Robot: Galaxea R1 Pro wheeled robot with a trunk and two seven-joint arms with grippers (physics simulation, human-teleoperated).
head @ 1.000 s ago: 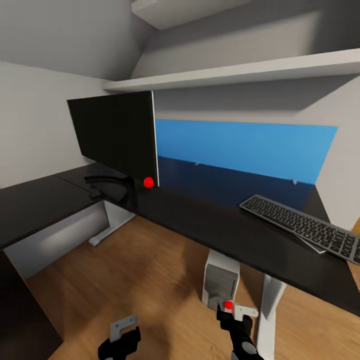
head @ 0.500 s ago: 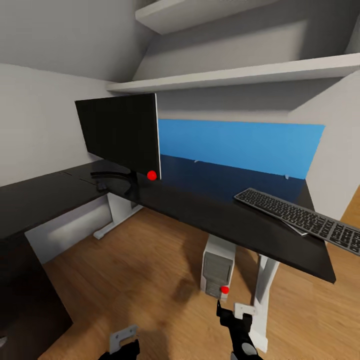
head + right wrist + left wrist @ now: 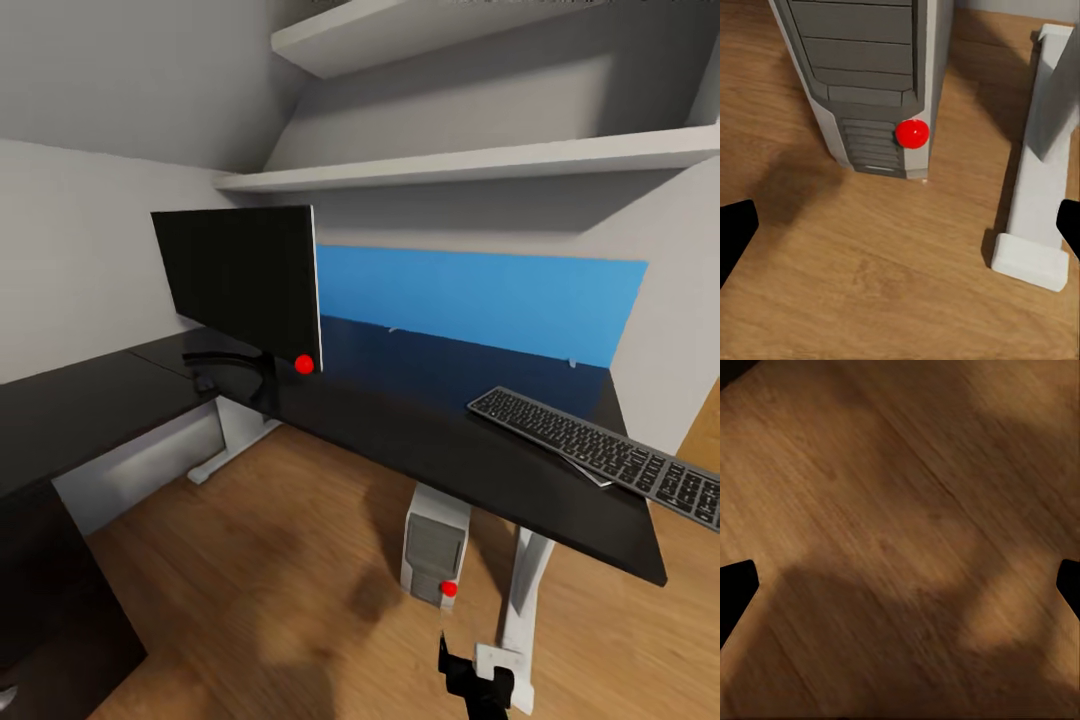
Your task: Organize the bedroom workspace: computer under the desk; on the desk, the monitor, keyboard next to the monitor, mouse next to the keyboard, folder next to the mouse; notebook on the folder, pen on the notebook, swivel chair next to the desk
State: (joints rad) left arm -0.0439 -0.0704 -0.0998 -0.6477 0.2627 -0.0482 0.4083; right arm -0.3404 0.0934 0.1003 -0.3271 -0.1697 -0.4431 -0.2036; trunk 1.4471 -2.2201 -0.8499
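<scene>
1. Two shelves [image 3: 480, 160] hang on the wall above the desk [image 3: 400, 420], a black L-shaped top on white legs.
2. On the desk, the monitor [image 3: 245, 280] stands at the inner corner, its dark screen upright on a curved black stand, with a red dot at its lower corner.
3. Also on the desk, the keyboard [image 3: 600, 455] lies toward the far end from the monitor, well apart from it, and its outer end runs past the desk's edge.
4. Behind the desk, a blue panel [image 3: 480, 295] runs along the wall between monitor and keyboard.
5. Under the desk, the computer [image 3: 435, 545] stands upright on the wooden floor [image 3: 270, 590], just beside the desk's white leg [image 3: 525, 590]; a red dot sits low on its front.
6. Below the desk, in front of the computer, the right gripper [image 3: 475, 680] hovers over the floor; its wrist camera shows the fingertips [image 3: 735, 229] spread wide apart, with nothing between them.
7. Left gripper fingertips [image 3: 735, 592] are likewise parted wide over bare floor.
</scene>
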